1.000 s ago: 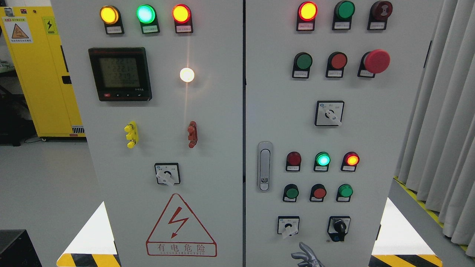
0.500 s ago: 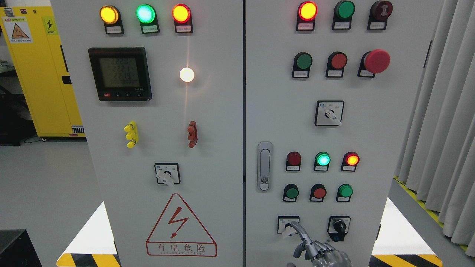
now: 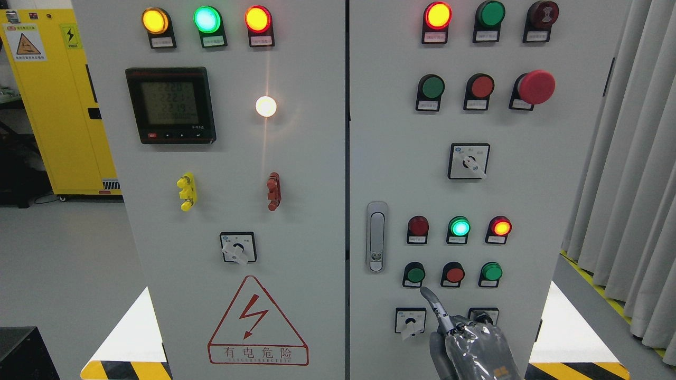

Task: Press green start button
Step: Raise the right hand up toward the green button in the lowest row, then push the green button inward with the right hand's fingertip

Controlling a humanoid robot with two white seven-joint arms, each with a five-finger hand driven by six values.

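My right hand [image 3: 470,345] rises from the bottom edge in front of the right cabinet door [image 3: 528,211]. Its index finger [image 3: 434,303] points up and to the left, and the other fingers are curled. The fingertip is just below and slightly right of a green push button [image 3: 415,274], the left one of a row of three. I cannot tell whether it touches the panel. A red button [image 3: 454,274] and a second green button [image 3: 491,271] complete that row. Another green button [image 3: 432,87] sits higher on the door. The hand covers part of the black key switch [image 3: 483,315].
Above the button row are a dark red lamp [image 3: 418,226], a lit green lamp [image 3: 459,227] and a lit red-orange lamp [image 3: 500,227]. A white rotary switch [image 3: 410,323] is left of the hand. A door handle [image 3: 376,236] and a red mushroom stop button [image 3: 535,87] are also on this door.
My right hand has risen from the bottom edge. The extended index finger moved up from the rotary switch level to just under the lower left green button.
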